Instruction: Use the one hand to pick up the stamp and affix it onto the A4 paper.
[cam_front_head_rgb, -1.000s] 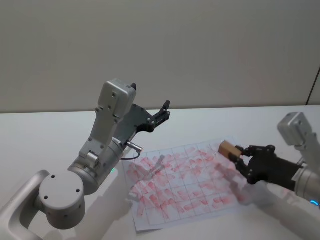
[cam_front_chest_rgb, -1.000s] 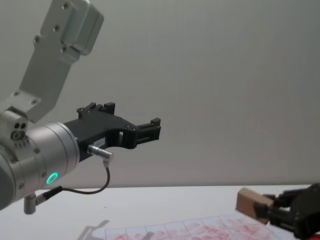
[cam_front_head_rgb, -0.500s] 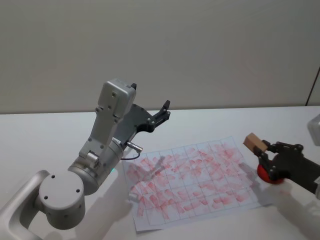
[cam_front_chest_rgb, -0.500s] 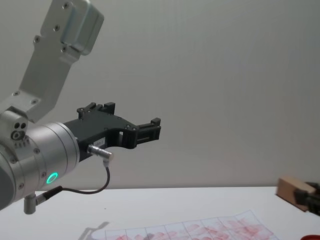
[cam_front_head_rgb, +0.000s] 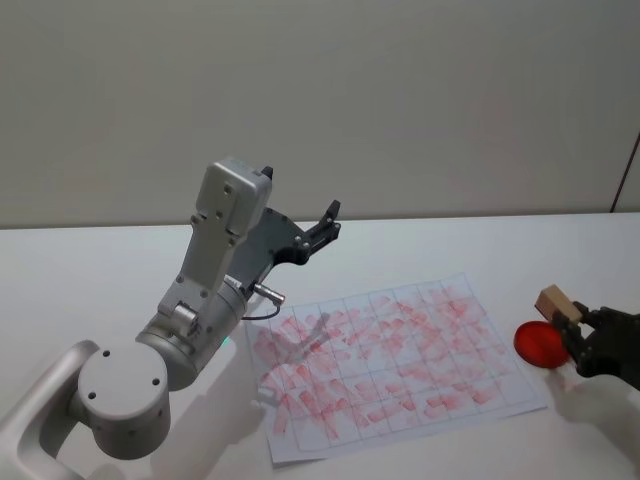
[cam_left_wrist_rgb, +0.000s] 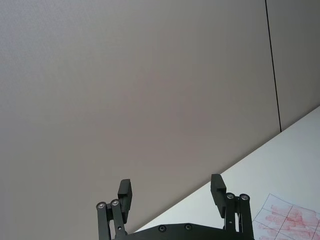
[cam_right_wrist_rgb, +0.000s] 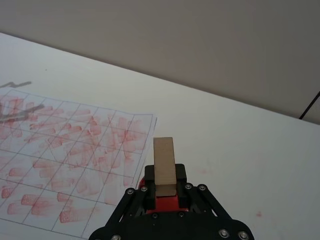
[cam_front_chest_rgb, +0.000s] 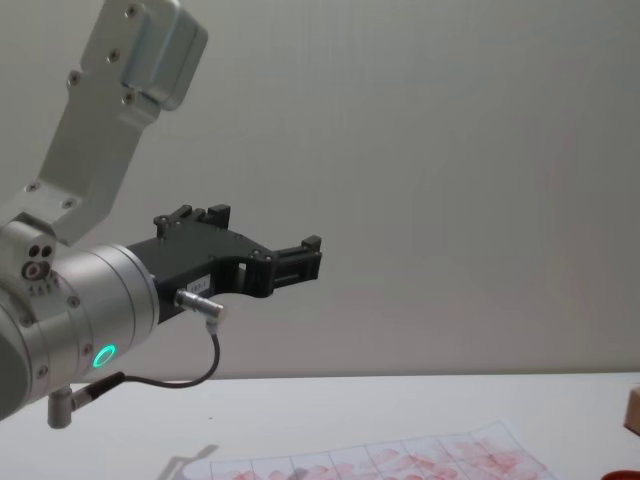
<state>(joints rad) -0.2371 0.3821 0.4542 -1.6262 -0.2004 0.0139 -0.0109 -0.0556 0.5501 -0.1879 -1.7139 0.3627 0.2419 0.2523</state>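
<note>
The stamp (cam_right_wrist_rgb: 164, 157), a small light-brown wooden block with plain tan faces, is clamped between the black fingers of the right gripper (cam_right_wrist_rgb: 163, 187), its long axis running straight out from the fingertips so that the far end sticks well clear of them. In the head view the stamp (cam_front_head_rgb: 556, 301) hangs just off the right edge of the A4 paper (cam_front_head_rgb: 390, 360), a white gridded sheet smeared all over with red-pink marks. It sits above a round red ink pad (cam_front_head_rgb: 540, 344) that lies on the white table (cam_front_head_rgb: 100, 280) just beside the sheet; from the wrist view the pad is directly under the gripper, and I cannot tell whether the block's lower face touches it.

So the paper lies to the left of the held stamp, towards the robot's middle, and the right arm is plainly the nearer one. My guess is that the coming move is either a dip into the pad or a sideways carry over the sheet and a press down; the cells at the near right edge look the least crowded.

The left gripper (cam_front_head_rgb: 318, 232) is parked high above the table behind the sheet, its fingers (cam_left_wrist_rgb: 218, 187) spread wide and holding nothing. Behind it all is a plain grey wall.
</note>
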